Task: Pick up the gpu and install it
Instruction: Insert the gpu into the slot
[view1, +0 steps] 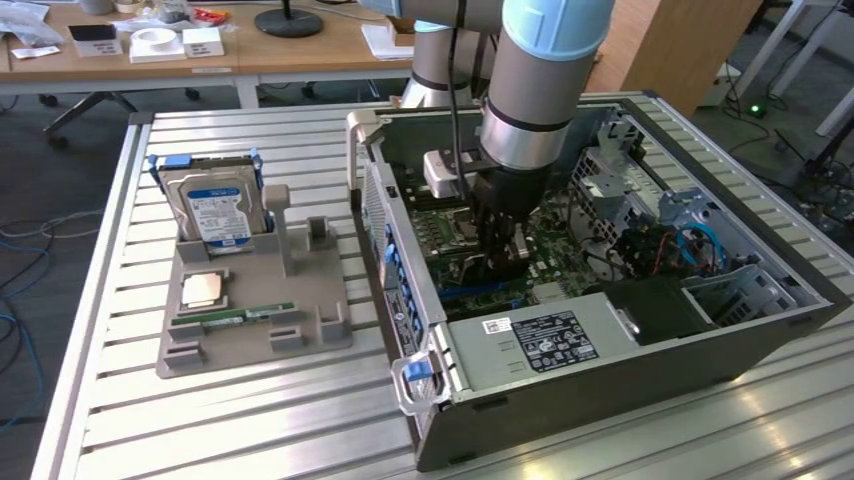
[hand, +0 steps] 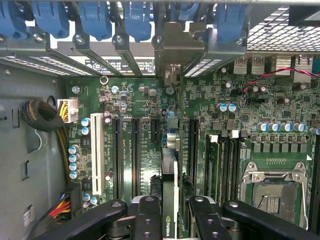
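Observation:
The gpu appears edge-on in the wrist view as a thin card with a small green logo on its edge. It stands upright over the green motherboard, in line with one of the long black slots. Its metal bracket reaches the row of rear slot openings. My gripper is shut on the card, one black finger on each side. In the exterior view the gripper reaches straight down into the open computer case, low over the board.
Blue slot latches line the case's rear edge. The CPU socket and memory slots lie beside the card. On the table at the exterior view's left, a grey holder carries a blue-labelled hard drive, a chip and a green memory stick.

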